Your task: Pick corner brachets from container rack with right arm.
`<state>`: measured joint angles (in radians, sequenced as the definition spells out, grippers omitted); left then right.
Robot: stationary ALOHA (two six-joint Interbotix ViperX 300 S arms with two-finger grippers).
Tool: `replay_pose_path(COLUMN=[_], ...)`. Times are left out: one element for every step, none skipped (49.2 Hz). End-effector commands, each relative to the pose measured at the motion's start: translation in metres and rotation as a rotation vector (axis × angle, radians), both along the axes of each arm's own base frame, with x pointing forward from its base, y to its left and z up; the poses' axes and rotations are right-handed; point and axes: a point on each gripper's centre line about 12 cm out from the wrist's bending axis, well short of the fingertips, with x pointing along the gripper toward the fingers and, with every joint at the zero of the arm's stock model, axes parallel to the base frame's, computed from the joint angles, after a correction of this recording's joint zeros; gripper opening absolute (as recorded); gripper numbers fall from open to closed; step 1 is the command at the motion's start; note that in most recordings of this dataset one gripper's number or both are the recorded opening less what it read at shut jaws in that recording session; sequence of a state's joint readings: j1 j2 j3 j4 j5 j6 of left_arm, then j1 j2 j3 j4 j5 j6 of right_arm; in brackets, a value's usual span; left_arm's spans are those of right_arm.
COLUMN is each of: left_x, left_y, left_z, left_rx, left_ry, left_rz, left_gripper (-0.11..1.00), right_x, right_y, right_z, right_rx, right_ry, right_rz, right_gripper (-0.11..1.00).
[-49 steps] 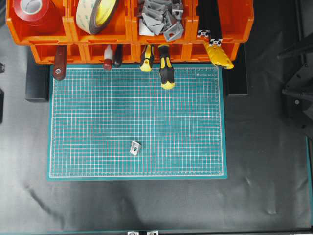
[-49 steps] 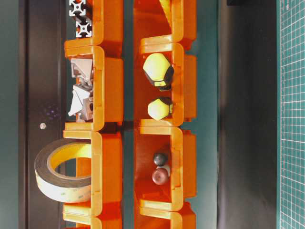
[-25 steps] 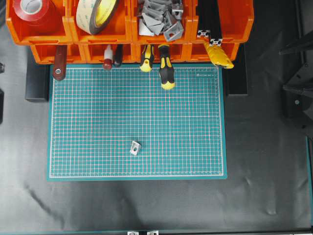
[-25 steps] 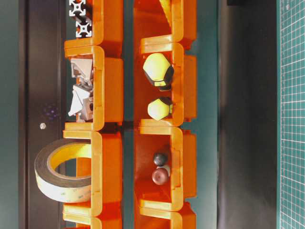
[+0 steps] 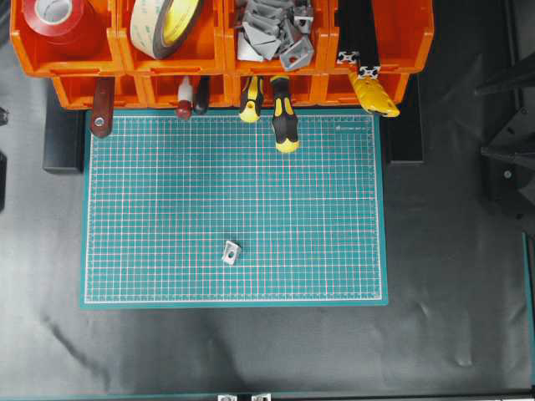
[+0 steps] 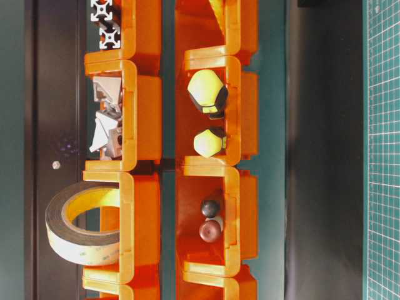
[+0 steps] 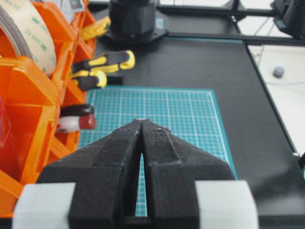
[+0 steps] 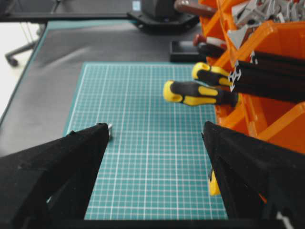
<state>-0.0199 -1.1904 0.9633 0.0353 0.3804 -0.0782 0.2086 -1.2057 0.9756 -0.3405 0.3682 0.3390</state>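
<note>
**One bracket on the mat, the rest in the rack; right gripper wide open**

The rack [image 5: 217, 58] stands along the far edge of the mat [image 5: 167, 192], two stacked rows of orange bins. The brackets [image 5: 272, 29] are heaped in an upper bin, third from the left in the overhead view, between the bin with the pale tape roll [image 5: 163, 25] and the bin holding black bars [image 5: 359, 33]. The table-level view shows the same heap [image 6: 106, 122] behind its bin's front lip. One loose bracket [image 5: 231, 251] lies alone on the mat, near its front edge and well apart from the rack.

The right gripper [image 8: 155, 138] has its fingers spread wide, with nothing between them; it looks across the mat with the rack at its right side. The loose bracket [image 8: 109, 128] shows just at the tip of its left finger in that view; whether they touch cannot be told.

The left gripper [image 7: 142, 125] has its fingers pressed together, tips meeting, holding nothing, the rack at its left.

Two yellow-and-black screwdrivers [image 5: 282, 117] stick out of a lower bin over the mat's far edge.
</note>
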Motion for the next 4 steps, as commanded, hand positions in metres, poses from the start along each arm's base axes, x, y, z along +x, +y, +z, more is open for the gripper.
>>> replay_pose_path(left_x=[0.0003,0.0006,0.0006,0.0006], left_y=[0.0008,0.0009,0.0008,0.0008], left_z=[0.0082,0.008,0.0081,0.008], left_rx=[0.006,0.007,0.006,0.006], left_ry=[-0.018,-0.017,-0.018,-0.017], left_rz=[0.005,0.005,0.005,0.005], left_gripper=[0.0,0.0,0.0,0.0], right_x=[0.0015,0.0012,0.0013,0.0013], right_y=[-0.0002,-0.0003,-0.0002,-0.0001], right_z=[-0.0035,-0.0039,-0.0051,-0.0058], right_rx=[0.01,0.014,0.017,0.024], right_ry=[0.017,0.017,0.02,0.022], right_rz=[-0.008,-0.009,-0.01,-0.012], right_gripper=[0.77,0.77,0.77,0.77])
